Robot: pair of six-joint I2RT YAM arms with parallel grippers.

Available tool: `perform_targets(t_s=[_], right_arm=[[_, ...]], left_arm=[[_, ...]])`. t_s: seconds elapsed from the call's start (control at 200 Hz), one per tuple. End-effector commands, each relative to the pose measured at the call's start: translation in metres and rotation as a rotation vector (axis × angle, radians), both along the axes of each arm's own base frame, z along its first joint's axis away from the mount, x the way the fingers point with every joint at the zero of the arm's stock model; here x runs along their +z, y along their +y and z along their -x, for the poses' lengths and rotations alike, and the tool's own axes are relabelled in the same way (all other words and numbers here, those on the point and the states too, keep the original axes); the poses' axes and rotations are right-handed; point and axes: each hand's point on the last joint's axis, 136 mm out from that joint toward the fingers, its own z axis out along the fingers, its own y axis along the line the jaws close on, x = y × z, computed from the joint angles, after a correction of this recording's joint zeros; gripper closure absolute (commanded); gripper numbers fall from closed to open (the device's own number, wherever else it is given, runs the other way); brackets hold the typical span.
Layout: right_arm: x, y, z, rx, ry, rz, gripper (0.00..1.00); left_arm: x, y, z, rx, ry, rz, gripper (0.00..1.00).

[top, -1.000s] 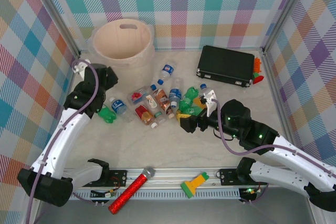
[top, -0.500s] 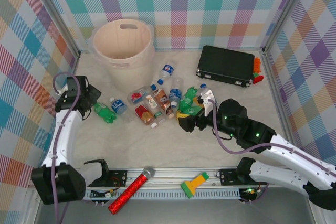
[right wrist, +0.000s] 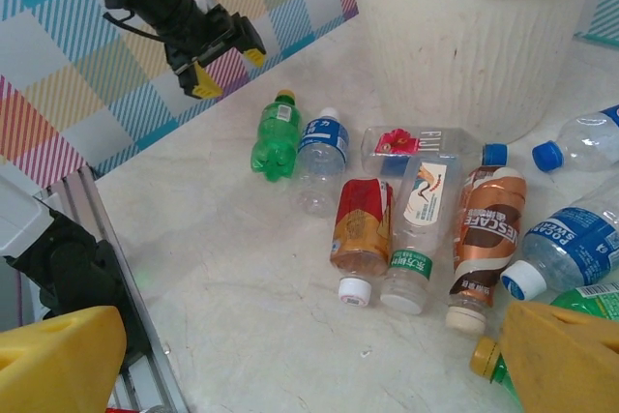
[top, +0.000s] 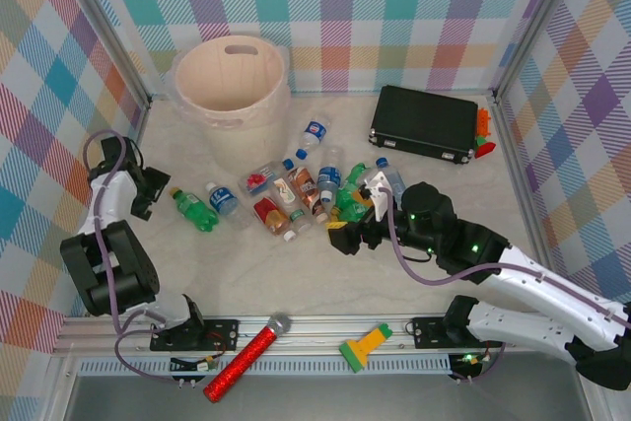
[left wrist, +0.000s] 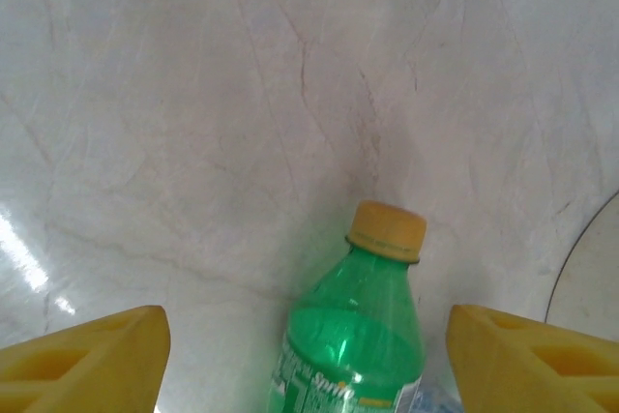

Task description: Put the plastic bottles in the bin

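Note:
Several plastic bottles [top: 296, 189] lie in a loose heap mid-table, clear, green and red or brown labelled. A green bottle [left wrist: 360, 336] with a yellow cap lies apart at the left [top: 192, 209]. My left gripper [left wrist: 308, 365] is open, its yellow fingers [left wrist: 87, 355] still above and to the left of that bottle without touching it. From above, the left gripper [top: 153, 194] sits low by the left wall. My right gripper [top: 345, 226] hangs open at the heap's near right side, nothing between its fingers [right wrist: 566, 355]. The cream bin [top: 246, 120] stands at the back left.
A flat black case [top: 426, 123] lies at the back right with an orange and red object [top: 482, 135] beside it. A red glitter microphone [top: 246, 357] and a green-and-yellow tool [top: 363, 347] rest on the front rail. Checked walls close in left and right.
My left arm has swung away from beside the bin to the left wall and dropped toward the green bottle, its jaws narrowing somewhat. The right gripper has crept slightly left.

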Motion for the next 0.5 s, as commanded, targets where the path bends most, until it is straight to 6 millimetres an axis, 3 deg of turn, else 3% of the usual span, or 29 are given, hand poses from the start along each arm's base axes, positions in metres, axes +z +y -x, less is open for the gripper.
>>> perform_targets(t_s=[0.0, 0.31, 0.495], right_arm=[[0.018, 0.007, 0.004, 0.040, -0.026, -0.033, 0.01], [0.016, 0.012, 0.002, 0.047, -0.017, -0.025, 0.01], [0.013, 0.013, 0.002, 0.047, -0.007, -0.018, 0.01]], left_arm=[[-0.006, -0.002, -0.021, -0.029, -0.034, 0.066, 0.30], [-0.035, -0.005, -0.043, -0.046, -0.014, 0.149, 0.30], [-0.054, -0.008, -0.048, -0.055, 0.010, 0.193, 0.38]])
